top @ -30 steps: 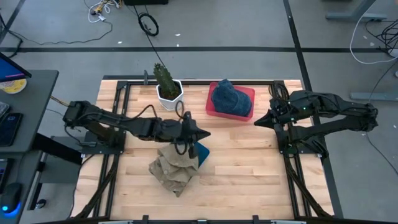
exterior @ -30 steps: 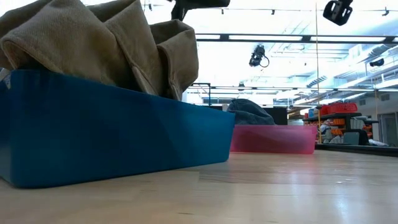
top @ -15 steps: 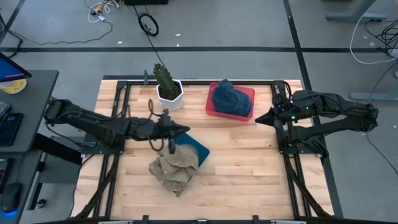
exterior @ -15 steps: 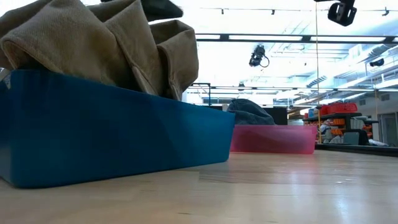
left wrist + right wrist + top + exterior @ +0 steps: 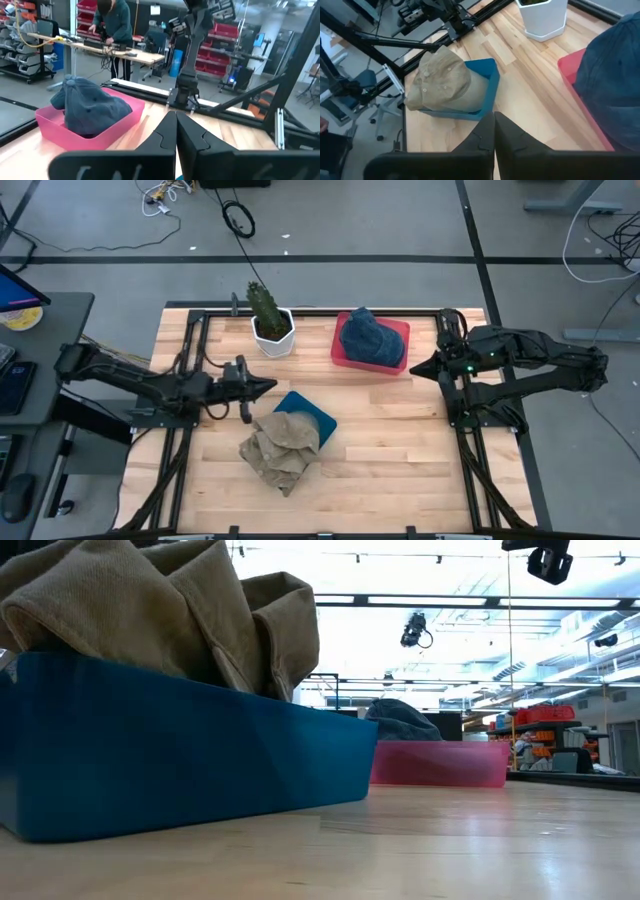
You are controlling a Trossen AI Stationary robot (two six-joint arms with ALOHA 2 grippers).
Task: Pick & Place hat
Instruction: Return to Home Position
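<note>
Left jaws retracted, clenched, clear of brown caps (image 5: 281, 451) in blue bin (image 5: 317, 418); right jaws clenched

The left arm (image 5: 150, 383) was folded back, with its elbow out past the table's left edge and its gripper held high above the left half of the table (image 5: 400, 450). The left gripper (image 5: 262, 384) pointed toward the table's right side, level with the surface. In the left wrist view, its fingers (image 5: 162, 140) met tip to tip with no gap between them.

The right arm (image 5: 540, 370) was folded at the table's right edge, with its elbow out past that edge. The right gripper (image 5: 420, 369) hung above the table's right rear part and pointed inward. Its fingers (image 5: 480, 140) were likewise pressed together.
</note>
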